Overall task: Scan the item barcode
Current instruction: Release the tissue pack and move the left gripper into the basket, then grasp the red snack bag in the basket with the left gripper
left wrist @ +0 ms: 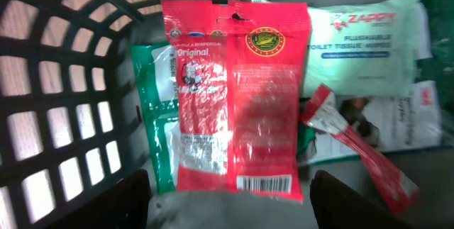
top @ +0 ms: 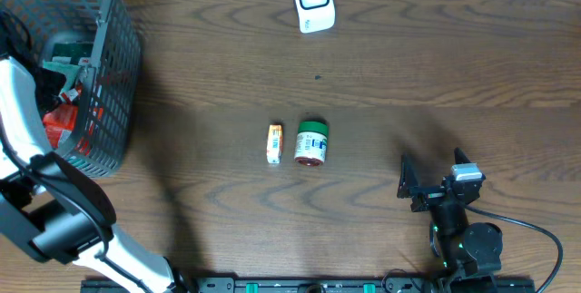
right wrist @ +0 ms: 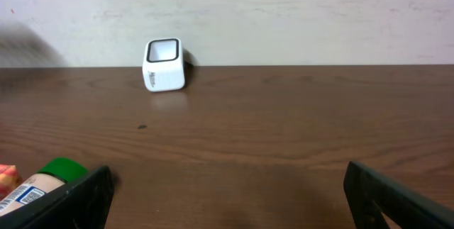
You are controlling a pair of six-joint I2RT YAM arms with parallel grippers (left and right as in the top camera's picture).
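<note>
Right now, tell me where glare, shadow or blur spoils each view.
Left wrist: glare streaks the red packet, its small print is soft, and the basket wall is blurred. Overhead: sharp, with soft arm shadows on the table. Right wrist: scanner clear, the near bottle slightly blurred.

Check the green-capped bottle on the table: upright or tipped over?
Tipped over. The green-capped bottle lies on its side on the table; the overhead view shows its label along its length, cap toward the white scanner.

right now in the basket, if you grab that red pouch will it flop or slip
Probably floppy: the red pouch is flat, wrinkled film. Likely slippery too, judging by the glare on its glossy surface. It looks light for its size, since it seems so thin.
</note>
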